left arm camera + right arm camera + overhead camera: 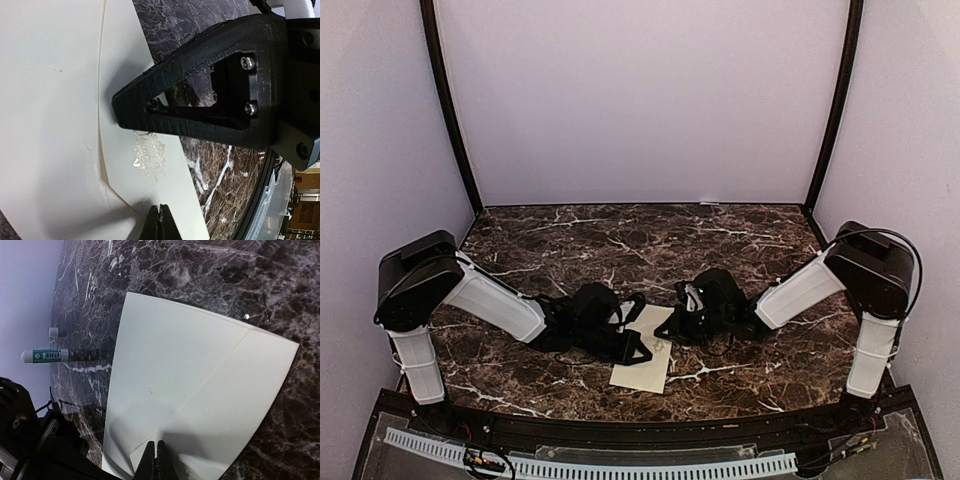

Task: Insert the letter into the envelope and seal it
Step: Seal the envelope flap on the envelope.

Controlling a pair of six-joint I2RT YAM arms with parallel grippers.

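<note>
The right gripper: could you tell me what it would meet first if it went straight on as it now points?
Most likely the envelope: the shut right gripper points across it, seemingly close above; beyond lies the table.

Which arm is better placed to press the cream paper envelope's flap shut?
Right, probably: the right end effector rests shut on the envelope where its flap creases converge; the left end effector sits beside the gold embossed mark.
</note>
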